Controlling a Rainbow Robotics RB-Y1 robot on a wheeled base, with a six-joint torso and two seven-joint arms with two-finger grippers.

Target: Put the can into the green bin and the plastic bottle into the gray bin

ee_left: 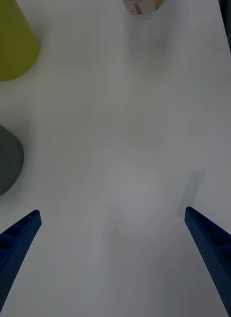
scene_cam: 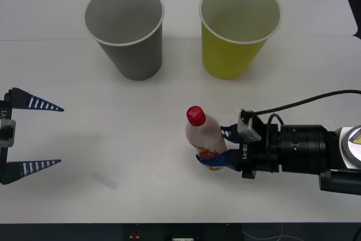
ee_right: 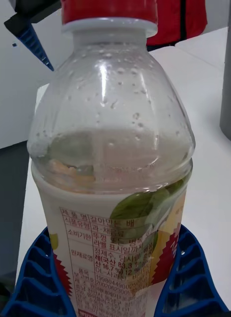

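The small clear plastic bottle (scene_cam: 205,136) with its red screw cap and red-orange label is being held upright above the white table (scene_cam: 135,196), in front of the gap between the two cups and nearer the yellow-green one, well apart from both. It is being held low on its labelled body by the right gripper (scene_cam: 217,148), whose blue ribbed fingers are being pressed against the label from either side. The bottle is being judged light, since it looks empty apart from droplets clinging inside its upper wall; its thin walls are likely to give under a hard squeeze, and the glossy label may prove slippery, so a grip around the straight labelled section, below the shoulder, is being favoured over one at the tapered neck. The large gray tapered paper cup (scene_cam: 125,29) is standing beyond the bottle and to its left, the large yellow-green tapered paper cup (scene_cam: 238,28) beyond it and slightly to its right. The left gripper (scene_cam: 32,135) is being kept far to the left of the bottle, its jaws spread wide and empty. The droplets and the fingers' seat on the label are being shown by the right wrist view, while both cups' open mouths are being shown by the front view.
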